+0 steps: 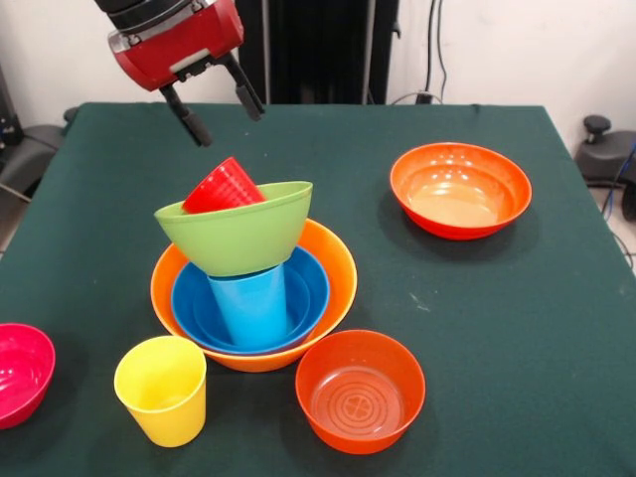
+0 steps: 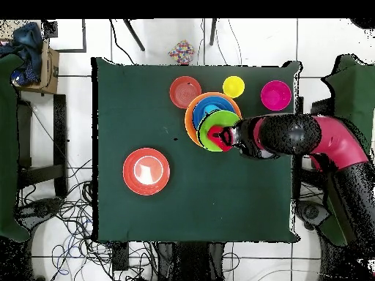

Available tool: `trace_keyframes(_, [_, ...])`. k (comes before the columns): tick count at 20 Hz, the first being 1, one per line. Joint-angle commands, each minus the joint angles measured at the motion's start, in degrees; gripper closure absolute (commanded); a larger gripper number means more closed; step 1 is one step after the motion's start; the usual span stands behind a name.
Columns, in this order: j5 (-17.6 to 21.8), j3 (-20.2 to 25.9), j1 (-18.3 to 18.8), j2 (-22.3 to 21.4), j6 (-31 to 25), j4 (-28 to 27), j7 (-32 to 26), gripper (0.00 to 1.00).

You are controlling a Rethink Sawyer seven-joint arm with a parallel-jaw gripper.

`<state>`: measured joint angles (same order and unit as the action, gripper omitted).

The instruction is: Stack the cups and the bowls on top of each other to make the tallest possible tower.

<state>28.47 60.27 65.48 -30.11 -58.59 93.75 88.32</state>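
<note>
The tower stands left of centre in the front view: the large pale orange bowl (image 1: 333,266) holds the blue bowl (image 1: 308,290). A light blue cup (image 1: 252,306) stands upright in it. The lime green bowl (image 1: 238,235) rests tilted on that cup, and the red cup (image 1: 224,185) lies tipped inside it. My gripper (image 1: 219,111) hangs open and empty just above the red cup. The yellow cup (image 1: 162,389) stands upright at the front left. In the overhead view the gripper (image 2: 233,137) is over the green bowl (image 2: 212,143) and red cup (image 2: 214,135).
A red-orange bowl (image 1: 360,391) sits in front of the tower and a wider red-orange bowl (image 1: 460,189) at the back right. A magenta-pink bowl (image 1: 18,373) is at the left edge. Cables and a box lie on the floor round the table in the overhead view.
</note>
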Motion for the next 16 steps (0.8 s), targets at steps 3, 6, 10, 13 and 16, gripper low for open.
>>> trace_keyframes(3, [-0.27, -4.16, -3.43, 2.56, -7.42, -6.19, -10.35, 0.0])
trace_keyframes(6, [-0.9, -3.96, -3.48, 2.9, -7.04, -8.2, -10.14, 0.0])
trace_keyframes(10, [-2.09, -4.27, -4.71, 3.54, -7.32, -12.66, -8.29, 0.0])
trace_keyframes(13, [-3.02, -4.92, -5.66, 3.88, -8.4, -15.07, -7.23, 0.0])
trace_keyframes(16, [-3.8, -5.32, -6.07, 3.95, -8.81, -16.01, -6.55, 0.0])
